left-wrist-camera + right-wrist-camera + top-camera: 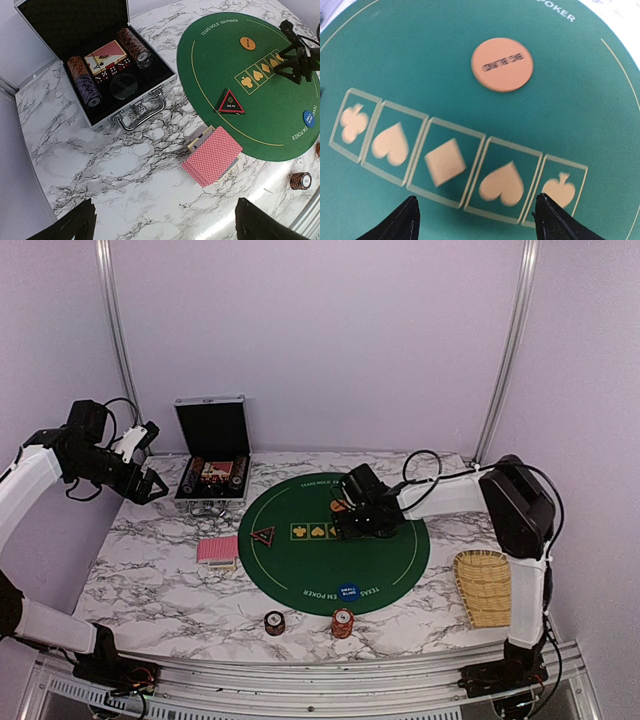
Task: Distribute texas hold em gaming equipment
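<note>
Hovered over green mat [300, 565] with right end effector [476, 200] spread, empty; orange disc [502, 65] lettering too blurred to read. Held left end effector [165, 210] apart beyond mat, in full view.

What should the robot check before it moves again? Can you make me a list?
1. Right end effector open and empty: ok.
2. Orange disc flat on the mat, clear of the fingers: ok.
3. Left end effector open and empty: ok.
4. Case open, with chips inside in plain view: ok.
5. Which spot gets the next piece: cannot tell.
</note>
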`<action>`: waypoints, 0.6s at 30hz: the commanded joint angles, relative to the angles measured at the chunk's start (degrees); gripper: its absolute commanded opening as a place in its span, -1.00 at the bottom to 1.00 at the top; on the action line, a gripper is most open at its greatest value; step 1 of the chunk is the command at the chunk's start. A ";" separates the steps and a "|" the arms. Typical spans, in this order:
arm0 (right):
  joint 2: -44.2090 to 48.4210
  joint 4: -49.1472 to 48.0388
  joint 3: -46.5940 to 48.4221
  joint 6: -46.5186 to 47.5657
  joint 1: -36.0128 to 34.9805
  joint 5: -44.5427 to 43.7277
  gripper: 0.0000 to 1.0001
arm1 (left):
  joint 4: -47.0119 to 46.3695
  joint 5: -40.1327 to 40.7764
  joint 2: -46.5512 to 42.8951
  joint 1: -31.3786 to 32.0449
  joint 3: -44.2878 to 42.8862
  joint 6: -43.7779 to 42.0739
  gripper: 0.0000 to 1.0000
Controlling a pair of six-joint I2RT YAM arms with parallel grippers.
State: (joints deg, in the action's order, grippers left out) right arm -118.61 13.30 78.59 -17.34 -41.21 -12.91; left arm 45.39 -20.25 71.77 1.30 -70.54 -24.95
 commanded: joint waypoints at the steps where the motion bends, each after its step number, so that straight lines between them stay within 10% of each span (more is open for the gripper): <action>1: 10.31 4.07 -6.07 0.95 -4.40 5.09 0.56 | 2.37 0.05 -1.02 0.02 -0.49 -0.39 0.98; 18: 17.57 13.84 -12.07 6.42 -8.48 14.88 0.59 | 5.81 -2.66 -2.88 0.04 0.57 -1.68 0.98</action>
State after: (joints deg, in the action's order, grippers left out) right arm -102.67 24.43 64.99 -14.00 -48.47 -1.02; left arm 48.31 -20.67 70.24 1.30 -70.48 -25.15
